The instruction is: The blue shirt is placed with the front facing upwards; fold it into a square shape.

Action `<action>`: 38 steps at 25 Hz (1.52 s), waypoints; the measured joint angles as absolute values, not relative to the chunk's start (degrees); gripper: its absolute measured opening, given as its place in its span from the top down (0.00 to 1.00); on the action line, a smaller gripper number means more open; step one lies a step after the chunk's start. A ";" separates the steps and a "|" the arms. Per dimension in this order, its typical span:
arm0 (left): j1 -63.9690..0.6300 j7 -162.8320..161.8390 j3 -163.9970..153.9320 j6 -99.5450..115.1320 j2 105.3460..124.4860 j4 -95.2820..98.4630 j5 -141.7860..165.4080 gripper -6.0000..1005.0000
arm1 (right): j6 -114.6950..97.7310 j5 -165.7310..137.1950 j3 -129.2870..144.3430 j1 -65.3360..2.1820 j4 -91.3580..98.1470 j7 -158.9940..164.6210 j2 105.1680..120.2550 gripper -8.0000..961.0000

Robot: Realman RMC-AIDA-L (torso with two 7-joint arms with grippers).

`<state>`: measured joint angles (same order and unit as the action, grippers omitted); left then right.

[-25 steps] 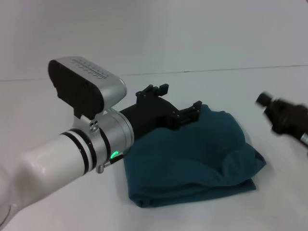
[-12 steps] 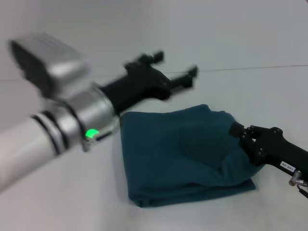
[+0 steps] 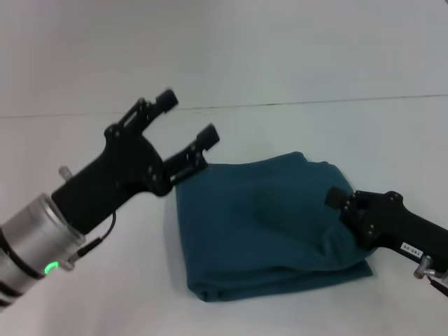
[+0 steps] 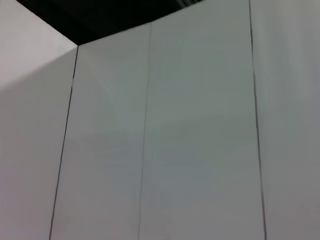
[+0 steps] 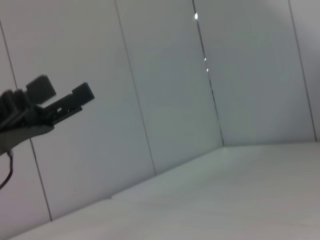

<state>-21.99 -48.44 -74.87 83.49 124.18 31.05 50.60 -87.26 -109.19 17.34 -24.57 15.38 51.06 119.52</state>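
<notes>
1. The blue shirt [image 3: 269, 227] lies on the white table [image 3: 392, 140] as a folded bundle, roughly four-sided, with rounded and thick edges. No letters and no label show on its upper side; only plain teal-blue cloth is visible.
2. The side of the shirt nearest to the robot is a thick rolled fold, and a soft dent runs over its right part.
3. The left gripper [image 3: 187, 120] is in the air beside the far left corner of the shirt, tilted upward and away from the robot. Its two black fingers [image 3: 165, 100] stand clearly apart and nothing is between them, so the jaws are open. It does not touch the cloth, though the lower finger appears just over the shirt's far left corner.
4. A green light [image 3: 50, 267] glows on the silver wrist ring of the left arm, well to the left of the shirt.
5. The right gripper [image 3: 338, 197] is at the right edge of the shirt, in the air above the cloth. I cannot tell if its jaws are open or closed, or if they hold any cloth.
6. The left wrist view shows only white wall panels [image 4: 200, 140].
7. In the right wrist view the left gripper [image 5: 65, 97] appears farther off against the white wall panels, again with its fingers separated.
</notes>
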 joint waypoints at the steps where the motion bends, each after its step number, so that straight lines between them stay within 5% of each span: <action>1: -21.87 -48.43 -74.83 83.74 124.22 30.16 50.80 0.10 | -86.96 -109.18 17.52 -24.33 15.39 51.15 119.52 0.96; 25: -22.13 -45.20 -75.66 85.31 124.35 22.93 52.93 0.13 | -84.37 -114.62 14.71 -20.75 17.21 52.44 119.52 0.96; 38: -21.67 -43.45 -75.68 85.04 124.45 21.57 52.60 0.13 | -72.09 -117.12 21.09 -29.29 4.44 44.17 120.09 0.96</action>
<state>-21.67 -43.45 -75.68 85.04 124.45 21.57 52.60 -72.09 -117.12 21.09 -29.29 4.44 44.17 120.09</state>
